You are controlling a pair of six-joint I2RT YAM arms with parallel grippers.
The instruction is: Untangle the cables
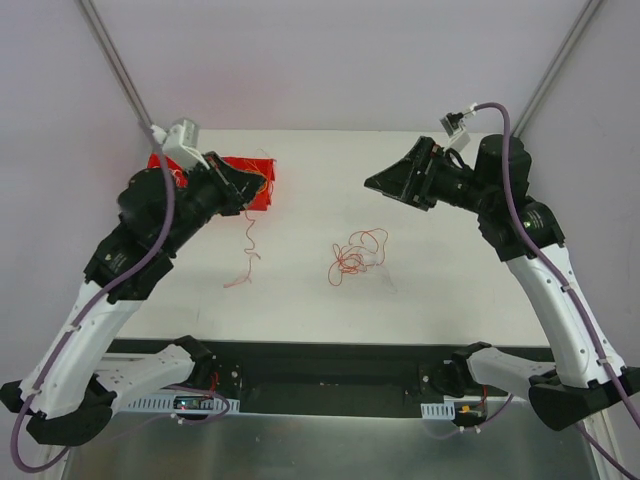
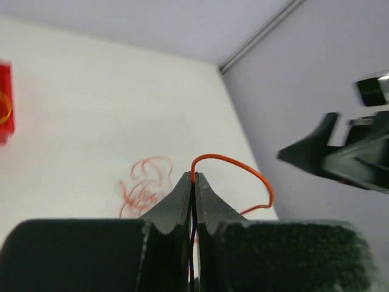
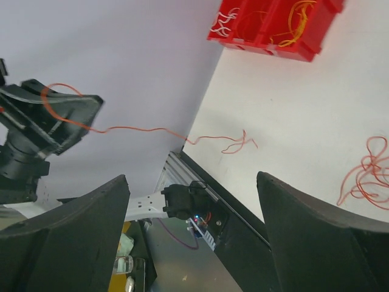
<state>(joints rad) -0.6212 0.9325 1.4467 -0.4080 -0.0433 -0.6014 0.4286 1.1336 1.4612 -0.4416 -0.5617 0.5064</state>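
Near the middle of the white table (image 1: 450, 280), a loose tangle of thin red cables (image 1: 355, 255) lies in overlapping curly loops, touching neither gripper. The same tangle shows blurred in the left wrist view (image 2: 146, 185) and at the right edge of the right wrist view (image 3: 364, 173).

At about nine o'clock from it, and apart from it, a single red-orange wire (image 1: 247, 240) hangs from the left gripper (image 1: 262, 183) down to the tabletop, where its lower end lies in a small squiggle. The left gripper is pinched closed on this wire. In the left wrist view the wire (image 2: 237, 167) arches out of the closed tips of the gripper (image 2: 194, 177) and curves down to the right. The right wrist view shows the wire (image 3: 152, 129) stretched in a long wavy line from that gripper (image 3: 94, 102) to the table.

At about ten o'clock from the tangle, at the table's far left corner, sits a red bin (image 1: 258, 165) with dividers inside. One compartment holds curly white wires (image 3: 222, 21), and the one at the other end holds yellow-orange wires (image 3: 298, 18).

At about one o'clock from the tangle, the right gripper (image 1: 368, 183) hovers above the table. Its fingers are spread wide, with nothing between them (image 3: 193, 176).
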